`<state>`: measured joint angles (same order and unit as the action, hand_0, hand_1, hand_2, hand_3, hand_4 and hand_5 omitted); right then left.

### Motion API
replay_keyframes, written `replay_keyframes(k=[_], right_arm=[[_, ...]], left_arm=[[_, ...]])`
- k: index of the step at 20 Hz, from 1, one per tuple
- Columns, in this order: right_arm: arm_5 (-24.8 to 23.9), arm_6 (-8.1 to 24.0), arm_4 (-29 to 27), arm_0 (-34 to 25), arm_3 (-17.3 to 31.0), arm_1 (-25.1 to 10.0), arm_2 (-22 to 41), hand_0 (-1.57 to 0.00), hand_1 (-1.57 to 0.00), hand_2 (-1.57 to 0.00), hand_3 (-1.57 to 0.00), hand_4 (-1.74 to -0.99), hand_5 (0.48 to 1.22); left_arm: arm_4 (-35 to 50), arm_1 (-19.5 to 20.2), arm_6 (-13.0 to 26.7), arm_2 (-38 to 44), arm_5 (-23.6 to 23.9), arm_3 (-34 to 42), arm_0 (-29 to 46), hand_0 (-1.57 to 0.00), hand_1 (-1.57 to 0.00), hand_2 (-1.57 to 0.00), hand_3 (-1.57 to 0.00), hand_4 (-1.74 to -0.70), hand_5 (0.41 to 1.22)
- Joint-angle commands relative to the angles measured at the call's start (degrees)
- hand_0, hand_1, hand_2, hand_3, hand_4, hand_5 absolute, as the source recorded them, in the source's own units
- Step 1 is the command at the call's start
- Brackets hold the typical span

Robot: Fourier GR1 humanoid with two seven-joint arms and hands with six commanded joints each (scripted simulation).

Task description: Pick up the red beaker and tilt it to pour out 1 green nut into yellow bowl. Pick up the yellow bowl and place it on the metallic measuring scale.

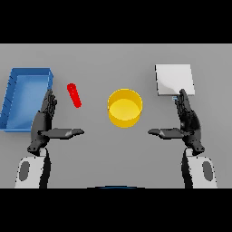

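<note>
On the grey counter (pixel 116 149), the small red beaker (pixel 74 95), round yellow bowl (pixel 124 107) and flat metallic scale (pixel 175 79) stand untouched; left hand (pixel 45 121) and right hand (pixel 186 120) are released, so no step is done.

Light falls evenly over the grey table (pixel 113 154), with no bright spot and no dark corner from the left edge of the frame to the right. Shadows are very faint: only a slightly darker patch shows beside the yellow bowl (pixel 125 108) in the centre. The inside of the bowl is a shade paler than its outer wall. The pale scale (pixel 175 79) in the upper right carries a soft grey gradient across its top, darker toward its lower part. The blue tray (pixel 26 97) in the upper left has darker inner walls. Straight edges stay straight out to the frame's sides.
</note>
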<state>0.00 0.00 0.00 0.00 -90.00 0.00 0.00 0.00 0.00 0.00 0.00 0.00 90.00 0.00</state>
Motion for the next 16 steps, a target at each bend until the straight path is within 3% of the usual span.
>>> replay_keyframes(k=[1, 6, 9, 11, 16], right_arm=[[0.0, 0.0, 0.0, -0.1, 0.0, 0.0, 0.0, 0.00, 0.00, 0.00, 0.00, -1.177, 0.572], [0.2, 0.0, -0.5, -0.8, 1.3, -0.5, -0.8, 0.00, 0.00, 0.00, 0.00, -1.177, 0.572], [-0.8, -3.6, 7.9, 1.5, -2.2, -4.6, 3.0, 0.00, 0.00, 0.00, 0.00, -1.183, 0.576], [-0.6, -2.9, 9.0, 2.1, -3.7, -5.4, 3.8, 0.00, 0.00, 0.00, 0.00, -1.193, 0.582], [1.4, -2.6, 6.6, 3.2, -4.7, -4.6, 4.1, 0.00, 0.00, 0.00, 0.00, -1.244, 0.597]], left_arm=[[0.1, 0.0, -0.1, 0.0, 0.0, 0.1, 0.2, 0.00, 0.00, 0.00, 0.00, -1.20, 0.677], [0.5, 0.9, -0.3, 0.1, -0.8, 1.4, 2.0, 0.00, 0.00, 0.00, 0.00, -1.20, 0.677], [-3.5, 3.6, -1.7, -3.4, -2.4, 6.1, 5.6, 0.00, 0.00, 0.00, 0.00, -1.20, 0.677], [-4.3, 4.0, -0.6, -4.3, -2.4, 8.0, 6.3, 0.00, 0.00, 0.00, 0.00, -1.20, 0.672], [-5.9, 3.8, 1.8, -5.7, -2.1, 8.8, 6.4, 0.00, 0.00, 0.00, 0.00, -1.17, 0.653]])
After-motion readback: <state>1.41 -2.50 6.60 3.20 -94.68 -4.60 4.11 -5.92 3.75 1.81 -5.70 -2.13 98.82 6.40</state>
